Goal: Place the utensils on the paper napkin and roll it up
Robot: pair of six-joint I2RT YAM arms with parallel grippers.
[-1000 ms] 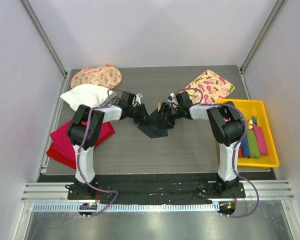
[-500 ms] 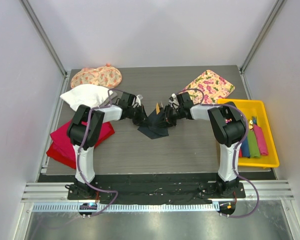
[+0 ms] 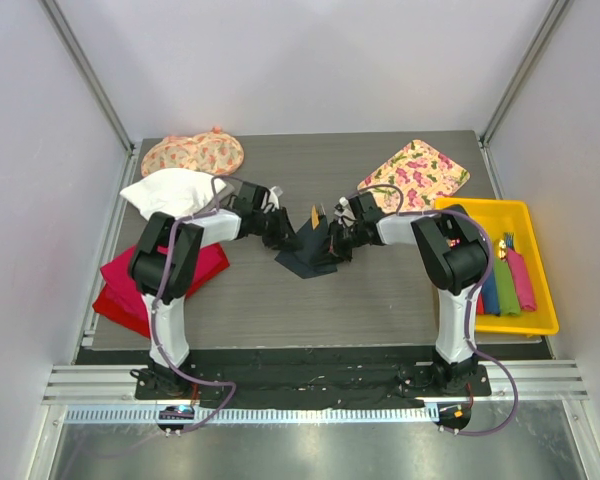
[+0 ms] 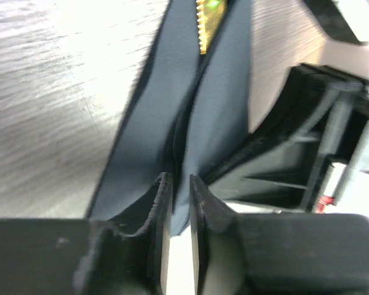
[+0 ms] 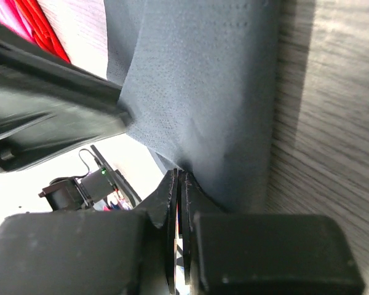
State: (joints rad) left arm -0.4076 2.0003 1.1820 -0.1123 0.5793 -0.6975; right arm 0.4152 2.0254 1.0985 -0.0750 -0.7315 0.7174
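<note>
The dark paper napkin (image 3: 308,256) sits bunched into a raised fold at the table's middle, between my two grippers. One tan-orange utensil (image 3: 315,214) pokes out of its far end. In the left wrist view this utensil (image 4: 208,24) shows a serrated edge inside the napkin (image 4: 218,117) fold. My left gripper (image 3: 281,233) is at the napkin's left side. Its jaws (image 4: 180,182) stand a narrow gap apart, with the napkin's edge lying in the gap. My right gripper (image 3: 336,243) is at the right side, shut (image 5: 181,176) on the napkin's (image 5: 197,86) edge. Other utensils show in the yellow tray.
A red cloth (image 3: 155,275) and a white cloth (image 3: 175,188) lie at the left. Floral cloths lie at the back left (image 3: 193,155) and back right (image 3: 420,172). A yellow tray (image 3: 480,208) at the right holds rolled coloured napkins (image 3: 508,282).
My right gripper has closed on the napkin's right edge. The left gripper's jaws have parted a little, and the left arm's elbow has swung to the left. The napkin is about as wide as before.
</note>
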